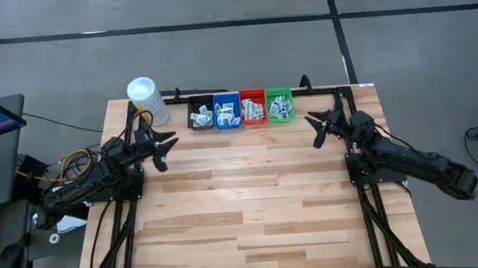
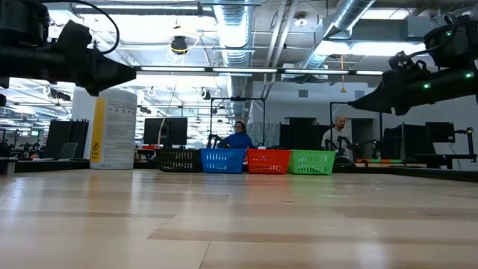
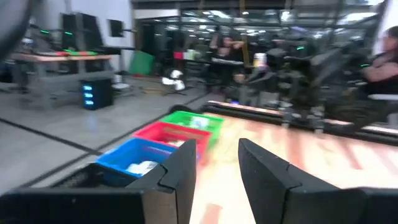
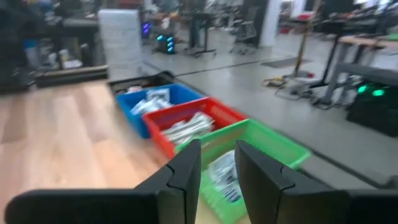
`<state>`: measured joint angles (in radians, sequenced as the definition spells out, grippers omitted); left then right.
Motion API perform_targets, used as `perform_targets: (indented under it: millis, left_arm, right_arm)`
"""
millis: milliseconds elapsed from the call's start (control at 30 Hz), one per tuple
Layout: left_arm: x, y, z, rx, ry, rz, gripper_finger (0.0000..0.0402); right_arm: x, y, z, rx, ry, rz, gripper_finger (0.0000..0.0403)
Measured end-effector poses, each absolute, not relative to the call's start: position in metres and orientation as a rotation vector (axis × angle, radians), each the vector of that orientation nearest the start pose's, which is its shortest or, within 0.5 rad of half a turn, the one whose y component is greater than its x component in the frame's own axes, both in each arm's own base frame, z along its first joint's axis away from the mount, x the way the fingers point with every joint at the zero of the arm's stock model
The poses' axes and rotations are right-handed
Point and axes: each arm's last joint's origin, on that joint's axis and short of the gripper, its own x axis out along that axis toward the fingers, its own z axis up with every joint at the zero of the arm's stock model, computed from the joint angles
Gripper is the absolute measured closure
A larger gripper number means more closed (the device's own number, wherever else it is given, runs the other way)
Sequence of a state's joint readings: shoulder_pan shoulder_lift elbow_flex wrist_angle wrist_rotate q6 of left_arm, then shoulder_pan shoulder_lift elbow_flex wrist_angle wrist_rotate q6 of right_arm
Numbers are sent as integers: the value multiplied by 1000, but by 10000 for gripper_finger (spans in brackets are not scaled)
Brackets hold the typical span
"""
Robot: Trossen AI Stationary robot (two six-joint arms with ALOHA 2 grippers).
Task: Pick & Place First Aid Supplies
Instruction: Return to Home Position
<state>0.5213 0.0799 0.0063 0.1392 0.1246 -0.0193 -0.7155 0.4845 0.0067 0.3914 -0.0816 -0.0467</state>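
Observation:
The first aid supplies are small white and pale packets lying inside four small bins in a row at the table's far edge: black [image 1: 200, 116], blue [image 1: 226, 112], red [image 1: 252, 109] and green [image 1: 280, 106]. The right wrist view shows packets in the blue bin [image 4: 149, 106], red bin [image 4: 189, 127] and green bin [image 4: 224, 171]. My left gripper [image 1: 164, 152] [image 3: 217, 168] is open and empty, held above the table to the left of the bins. My right gripper [image 1: 315, 129] [image 4: 217, 165] is open and empty, raised just right of the green bin.
A white-capped cylindrical container [image 1: 148, 99] [image 2: 113, 127] stands upright at the far left of the table, beside the black bin. Bare wooden tabletop [image 1: 251, 200] stretches from the bins to the near edge. People sit at desks in the room beyond [image 2: 239, 134].

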Motion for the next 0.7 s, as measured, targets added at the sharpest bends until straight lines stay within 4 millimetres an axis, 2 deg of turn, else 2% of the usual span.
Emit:
perform_targets:
  millis: [233, 700]
  left_arm:
    - [90, 47, 173, -84, -83, 361, 282]
    - [90, 47, 173, -86, -86, 367, 281]
  right_arm:
    - [102, -76, 151, 10, 167, -575, 310]
    - [102, -76, 151, 11, 171, -575, 310]
